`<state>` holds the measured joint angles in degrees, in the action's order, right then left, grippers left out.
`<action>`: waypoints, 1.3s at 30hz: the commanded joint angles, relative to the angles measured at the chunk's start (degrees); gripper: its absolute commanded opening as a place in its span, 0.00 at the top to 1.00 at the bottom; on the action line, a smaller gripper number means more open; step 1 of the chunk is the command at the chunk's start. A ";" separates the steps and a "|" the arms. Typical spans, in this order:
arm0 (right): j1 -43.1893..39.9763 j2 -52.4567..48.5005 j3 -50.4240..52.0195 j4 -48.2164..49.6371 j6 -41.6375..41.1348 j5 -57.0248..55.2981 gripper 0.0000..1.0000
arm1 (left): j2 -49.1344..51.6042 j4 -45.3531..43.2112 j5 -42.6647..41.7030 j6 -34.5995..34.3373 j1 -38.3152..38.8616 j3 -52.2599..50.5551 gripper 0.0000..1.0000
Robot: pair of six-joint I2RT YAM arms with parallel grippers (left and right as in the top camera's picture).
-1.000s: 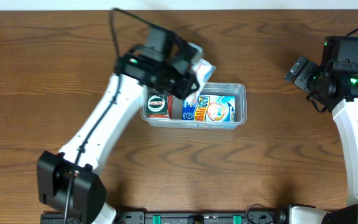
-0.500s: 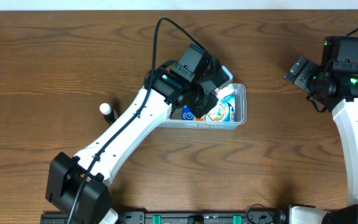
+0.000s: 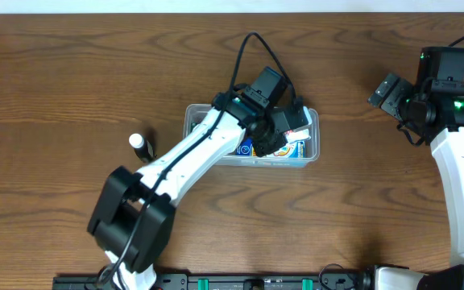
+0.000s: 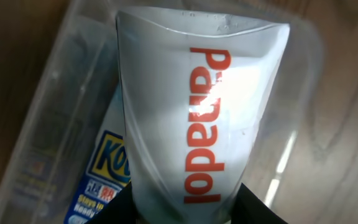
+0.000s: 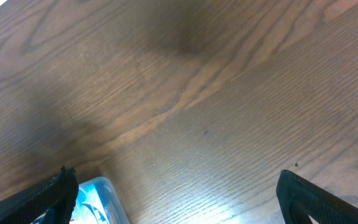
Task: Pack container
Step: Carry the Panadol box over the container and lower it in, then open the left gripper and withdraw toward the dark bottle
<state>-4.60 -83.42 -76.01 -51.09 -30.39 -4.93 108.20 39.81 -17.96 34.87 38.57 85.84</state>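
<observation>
Well, the left claw (image 4: 188,208) clamps a white Panadol pack (image 4: 191,112) over the clear plastic container (image 4: 36,124); a crooked release may jam it. The right claw (image 5: 188,196) gapes, empty.

One container (image 3: 315,142), one bottle (image 3: 138,143), several packs (image 4: 160,124)

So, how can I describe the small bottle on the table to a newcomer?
Find the clear container at the middle of the wooden table. To its left, past the white left arm, stands the small bottle: dark, white-capped, the only item outside the container.
</observation>
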 commanded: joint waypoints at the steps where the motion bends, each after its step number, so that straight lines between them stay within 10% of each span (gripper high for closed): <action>1: -0.24 -0.17 -0.26 0.07 -0.42 -0.42 0.01 | 2.34 -0.02 0.09 6.88 -0.02 -0.63 0.62; 19: -0.26 -0.17 -0.26 0.04 -0.42 -0.42 0.01 | 4.81 -0.02 3.72 27.80 -0.02 -0.61 0.47; 39: -0.26 -0.17 -0.26 0.04 -0.39 -0.42 0.01 | -8.46 -2.82 5.60 23.87 0.26 1.29 0.02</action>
<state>-4.60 -83.42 -76.01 -51.11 -30.39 -4.93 106.63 37.04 -13.04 61.28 39.11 85.82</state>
